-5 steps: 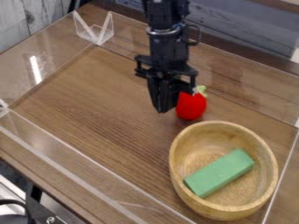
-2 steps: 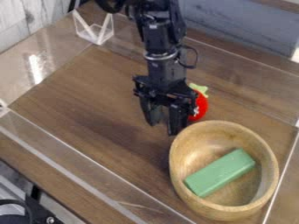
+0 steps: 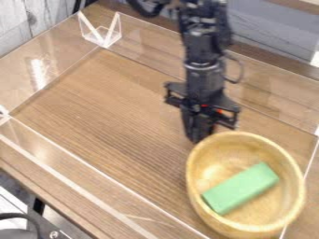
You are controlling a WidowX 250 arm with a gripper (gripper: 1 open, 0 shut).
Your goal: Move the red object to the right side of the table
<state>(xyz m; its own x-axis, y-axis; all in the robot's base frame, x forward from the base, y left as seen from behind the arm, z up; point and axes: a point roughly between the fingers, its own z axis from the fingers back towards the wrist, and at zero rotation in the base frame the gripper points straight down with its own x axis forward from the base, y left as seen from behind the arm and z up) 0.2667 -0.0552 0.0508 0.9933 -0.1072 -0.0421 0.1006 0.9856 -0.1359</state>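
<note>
The surface [image 3: 100,107] is a dark brown wood-grain tabletop. Low clear acrylic walls [image 3: 35,67] border it on the left and front edges. A small clear angled stand [image 3: 100,28] sits at the upper left, near the far-left corner, well apart from all other items.

The centre-left area of the surface carries only reflections from the acrylic.

The black robot arm [image 3: 203,47] enters from the top, right of centre, and descends vertically. The end effector [image 3: 207,129] points straight down. Its tips are close to the surface, just beside the far-left rim of the bowl.

The fingers [image 3: 197,119] appear narrow and close together. The view does not resolve whether they are apart, together, or clamped on an item, so the state cannot be told.

The red object [image 3: 214,115] is almost entirely hidden by the end effector. Only a faint reddish trace shows at the finger assembly, right of centre on the surface. Contact between the fingers and the red object cannot be confirmed.

A round light wooden bowl [image 3: 200,177] occupies the lower right. A green rectangular block [image 3: 241,189] lies tilted inside the bowl.
</note>
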